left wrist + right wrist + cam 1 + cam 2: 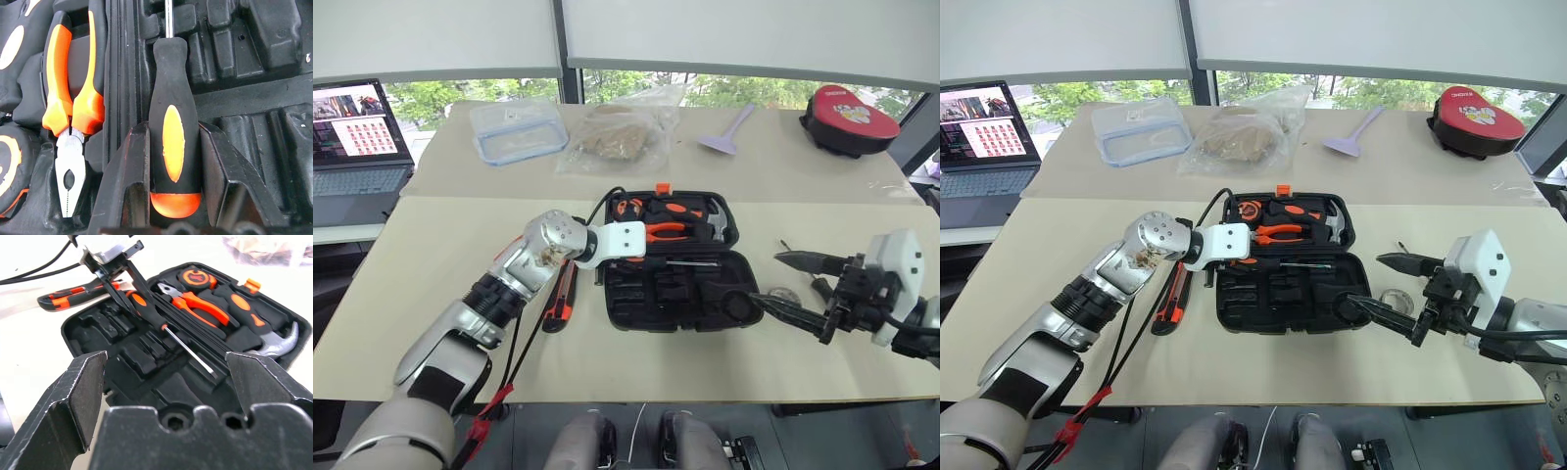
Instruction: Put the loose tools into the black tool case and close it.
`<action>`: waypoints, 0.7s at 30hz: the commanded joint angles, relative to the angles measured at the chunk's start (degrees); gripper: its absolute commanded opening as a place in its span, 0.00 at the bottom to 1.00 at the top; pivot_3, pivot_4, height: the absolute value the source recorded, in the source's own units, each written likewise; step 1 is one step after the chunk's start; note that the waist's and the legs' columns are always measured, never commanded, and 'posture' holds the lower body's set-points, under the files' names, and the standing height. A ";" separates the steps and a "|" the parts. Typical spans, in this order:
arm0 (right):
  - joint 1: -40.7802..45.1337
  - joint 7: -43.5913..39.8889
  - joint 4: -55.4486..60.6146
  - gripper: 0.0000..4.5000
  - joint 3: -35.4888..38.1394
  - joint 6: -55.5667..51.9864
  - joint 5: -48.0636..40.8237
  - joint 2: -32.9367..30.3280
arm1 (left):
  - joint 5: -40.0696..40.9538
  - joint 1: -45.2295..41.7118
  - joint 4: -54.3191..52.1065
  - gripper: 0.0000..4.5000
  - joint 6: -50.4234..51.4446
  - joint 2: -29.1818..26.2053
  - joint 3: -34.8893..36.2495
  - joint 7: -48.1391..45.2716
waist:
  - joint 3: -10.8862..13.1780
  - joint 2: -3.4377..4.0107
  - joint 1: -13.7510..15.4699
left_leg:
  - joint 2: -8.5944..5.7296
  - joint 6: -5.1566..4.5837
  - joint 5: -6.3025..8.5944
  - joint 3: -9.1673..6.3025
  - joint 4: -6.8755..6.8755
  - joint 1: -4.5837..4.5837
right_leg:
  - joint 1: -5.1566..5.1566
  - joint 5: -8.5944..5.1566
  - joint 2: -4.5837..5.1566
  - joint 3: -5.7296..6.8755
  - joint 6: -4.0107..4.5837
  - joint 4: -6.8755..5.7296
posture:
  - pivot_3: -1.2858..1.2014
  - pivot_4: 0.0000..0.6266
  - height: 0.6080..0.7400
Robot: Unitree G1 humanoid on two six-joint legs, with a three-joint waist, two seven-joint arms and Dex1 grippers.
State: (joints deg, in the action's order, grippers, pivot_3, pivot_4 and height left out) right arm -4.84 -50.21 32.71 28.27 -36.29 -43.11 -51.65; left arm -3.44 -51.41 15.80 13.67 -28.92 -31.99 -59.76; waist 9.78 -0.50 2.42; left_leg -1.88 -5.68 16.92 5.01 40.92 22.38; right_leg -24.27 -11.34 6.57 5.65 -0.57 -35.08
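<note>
The black tool case [671, 259] is lying open near the middle of the front table, its lid half turned toward the far edge. In the left wrist view, a black screwdriver [173, 132] with an orange oval inlay and orange butt is being held between the narrowed fingers [128, 181] of the left gripper [120, 284], its steel shaft running along the hinge ridge of the case. That view is also showing the orange-handled pliers [71, 122] seated in the lid, detail that is being lost in the head views. From the right wrist view, the screwdriver's whole length is being seen, slanted over the moulded slots of the tray half, with the hammer [279, 340] and tape measure [195, 278] lying in the lid. The right gripper [778, 282] is being held wide and empty, just off the case's right side. An orange-black utility knife [560, 299] is lying on the table just left of the case. A small grey tape roll [1394, 299] is resting by the right gripper.
</note>
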 commanded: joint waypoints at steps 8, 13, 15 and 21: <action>1.95 0.13 0.10 1.00 1.05 -0.03 -1.01 -0.92 | -1.24 -1.88 -0.58 0.46 4.20 2.95 4.15 0.21 | 0.00 0.00 0.12 | 0.00 -0.06 0.02 0.00 0.03 0.01 | 0.01 0.00 0.00 0.00 0.00 -0.02 | 0.52 0.24 0.91; 1.69 -0.28 0.37 1.00 1.62 -0.72 -1.94 -1.07 | 2.34 -3.40 -9.61 0.87 12.40 3.29 7.21 -2.53 | 0.00 -0.01 0.05 | 0.00 -0.10 0.03 -0.02 0.05 0.06 | -0.04 0.00 0.01 0.00 0.00 -0.03 | 0.52 0.24 0.91; 1.42 -0.29 0.50 1.00 1.88 -0.82 -2.13 -1.00 | 2.12 -3.50 -10.97 0.99 12.82 3.40 7.39 -2.51 | 0.00 -0.01 0.09 | 0.00 -0.10 0.03 -0.03 0.06 0.07 | -0.03 0.00 0.01 0.01 0.00 -0.02 | 0.52 0.24 0.91; 1.44 0.12 0.58 1.00 1.53 -0.79 -2.12 -0.72 | -0.09 -2.79 -7.26 0.61 7.81 4.43 5.18 -2.37 | 0.00 0.00 0.01 | -0.01 -0.10 0.03 -0.02 0.06 0.03 | 0.01 0.00 -0.02 0.00 0.00 -0.04 | 0.52 0.24 0.91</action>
State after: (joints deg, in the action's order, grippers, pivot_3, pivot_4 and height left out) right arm -3.57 -50.04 32.09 28.09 -36.96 -44.10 -51.78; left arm -2.79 -53.84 8.10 23.55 -25.00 -26.53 -62.12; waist 9.78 -0.50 2.43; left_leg -1.89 -5.78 16.95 5.00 40.97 22.41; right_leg -24.26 -11.33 6.55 5.66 -0.57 -35.12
